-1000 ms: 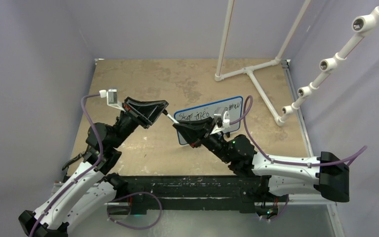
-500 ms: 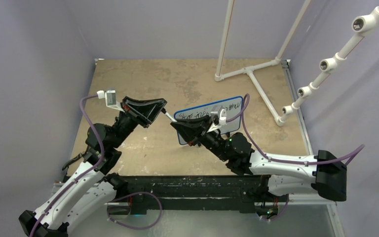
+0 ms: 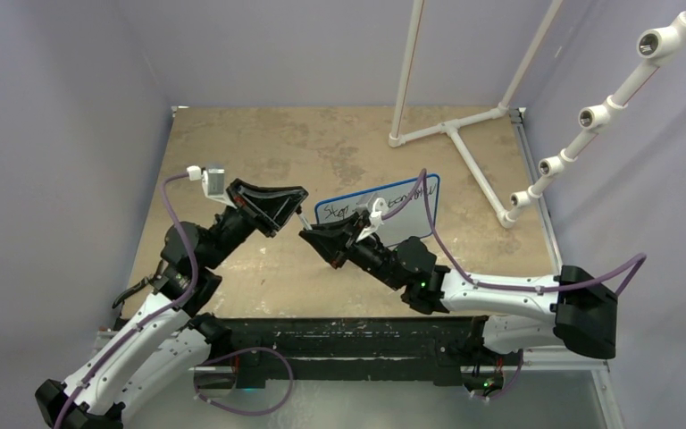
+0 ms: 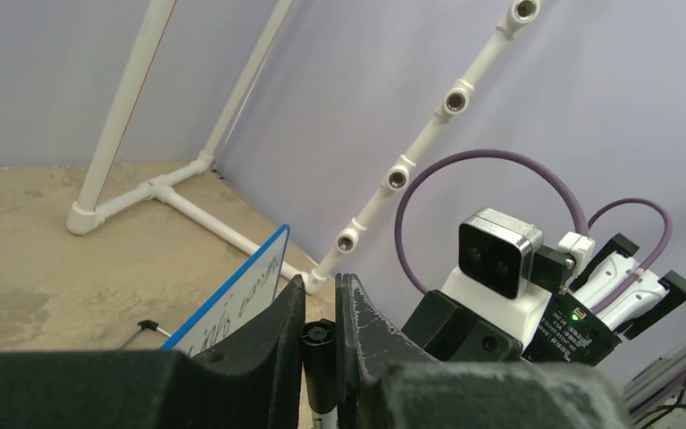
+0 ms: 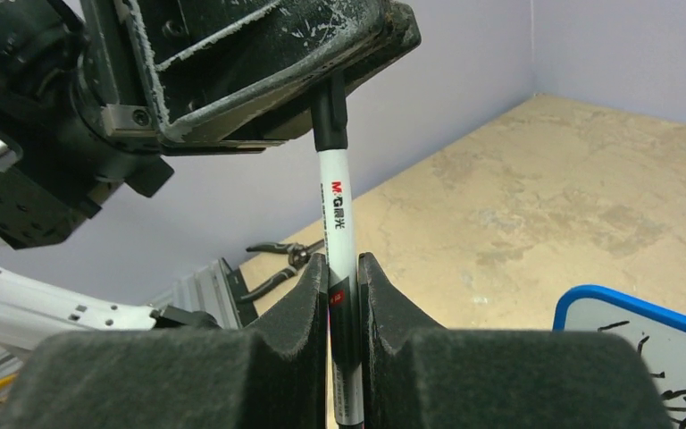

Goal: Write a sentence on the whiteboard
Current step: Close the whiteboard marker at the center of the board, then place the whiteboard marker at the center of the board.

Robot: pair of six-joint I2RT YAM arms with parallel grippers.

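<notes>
My left jaws point(image 4: 320, 299) are closed to a narrow slot on the black end of the marker point(image 5: 337, 201), one pad pressing it from either side. In the top view they sit left of the middle of the worktop point(image 3: 259, 143) and point toward 3 o'clock. At 8 o'clock from them, by the near left edge of the worktop, lies a pair of pliers point(image 5: 279, 257) with dark handles. The marker runs from my left jaws toward 5 o'clock, and its white barrel with red and black print is bare in the short gap between my two arms. My right jaws point(image 5: 344, 268) are just as nearly closed, clamped further along that same barrel, so the marker is gripped by both and bridges from one arm to the other above the worktop. The whiteboard point(image 3: 411, 219) stands propped up on the worktop at 2 o'clock from my right jaws, just behind my right wrist, its blue rim showing along the top and left edges. The sentence point(image 3: 344, 212) is a thin black scribble along the upper part of the board, partly hidden by my wrist camera. Further on at 1 o'clock, in the far right corner, stands a white pipe frame point(image 3: 451, 130). A second white pipe with open fittings point(image 3: 589, 116) slants up along the right wall.
</notes>
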